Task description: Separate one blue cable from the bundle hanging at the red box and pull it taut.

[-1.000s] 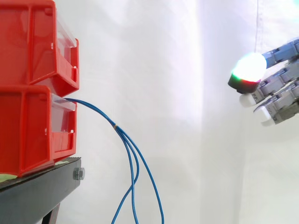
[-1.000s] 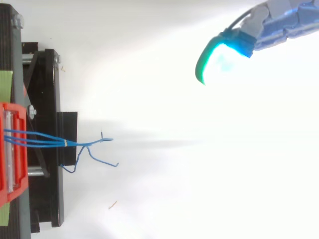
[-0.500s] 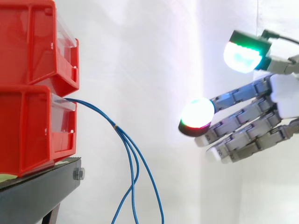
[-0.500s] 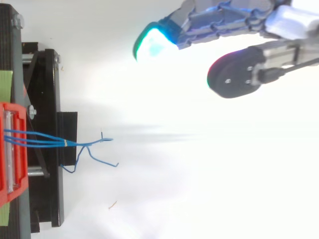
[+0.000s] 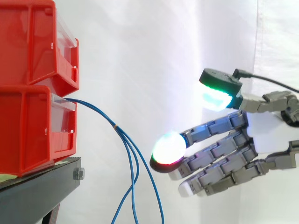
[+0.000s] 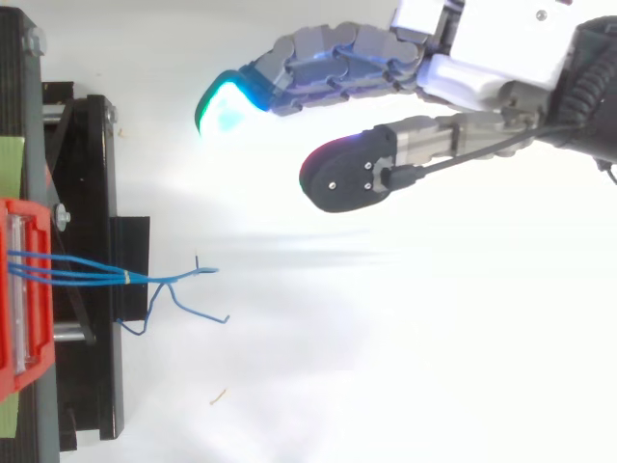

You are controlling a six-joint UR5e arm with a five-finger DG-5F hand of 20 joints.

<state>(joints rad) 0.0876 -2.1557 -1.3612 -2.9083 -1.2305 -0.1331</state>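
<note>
I see the hand (image 5: 267, 140) well off the red box (image 5: 28, 133), fingers (image 5: 212, 127) spread, clear of the blue cables (image 5: 115, 126)

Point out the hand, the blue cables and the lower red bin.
hand (image 5: 268, 140): side view, on its white palm.
blue cables (image 5: 115, 125): side view, at the band that binds them.
lower red bin (image 5: 28, 130): side view, on its side wall.

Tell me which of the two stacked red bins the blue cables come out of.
The lower red bin, resting on the black stand. The blue cables leave its front at the top; the upper red bin has no cable.
</note>
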